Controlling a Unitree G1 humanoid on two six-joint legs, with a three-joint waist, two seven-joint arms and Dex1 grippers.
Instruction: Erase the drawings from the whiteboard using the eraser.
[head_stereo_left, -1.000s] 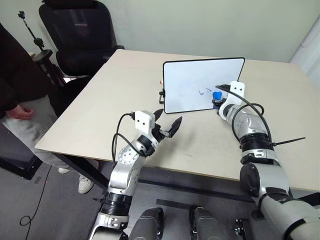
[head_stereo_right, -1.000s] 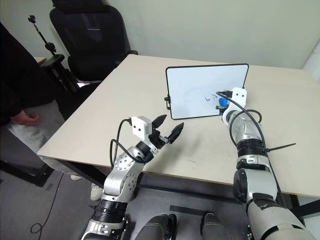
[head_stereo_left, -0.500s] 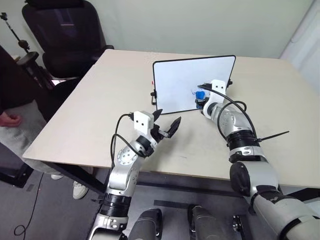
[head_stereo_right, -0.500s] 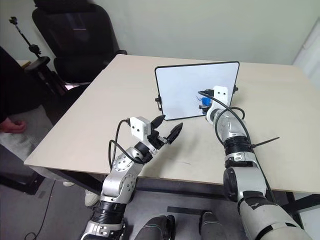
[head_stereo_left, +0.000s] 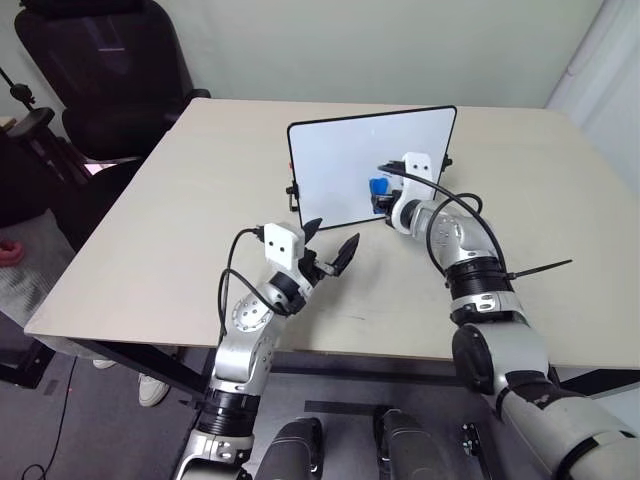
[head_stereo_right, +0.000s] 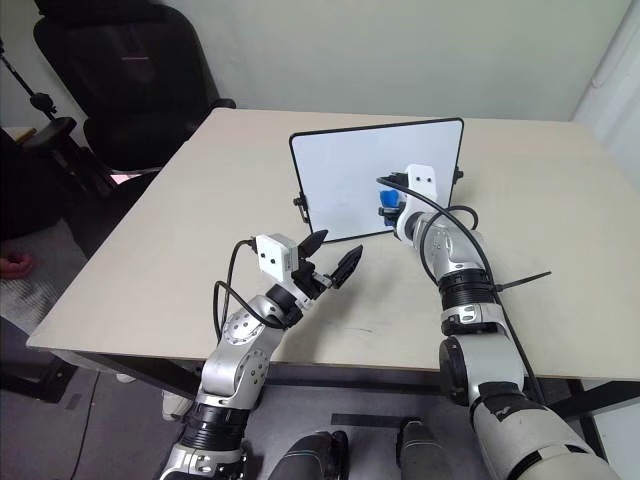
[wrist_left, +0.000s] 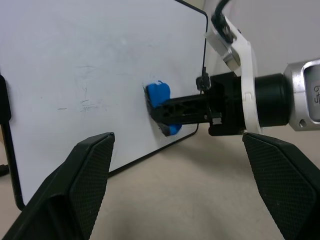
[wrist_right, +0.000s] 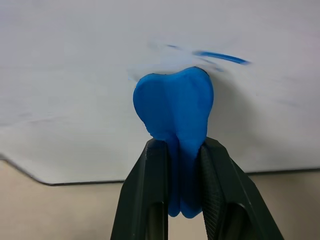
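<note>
Right wrist view puts the eraser (wrist_right: 175, 110) pinched between the two black fingers (wrist_right: 150, 195) of the right claw (head_stereo_left: 378, 197), its rounded tip pressed against the whiteboard (head_stereo_left: 345, 160). Just past that tip, a smeared blue streak of the drawings (wrist_right: 222, 57) remains on the white surface. Nearer the robot, the left claw (head_stereo_left: 328, 243) hovers over the bench (head_stereo_left: 200, 200), fingers spread and holding nothing, short of the board's lower edge.
</note>
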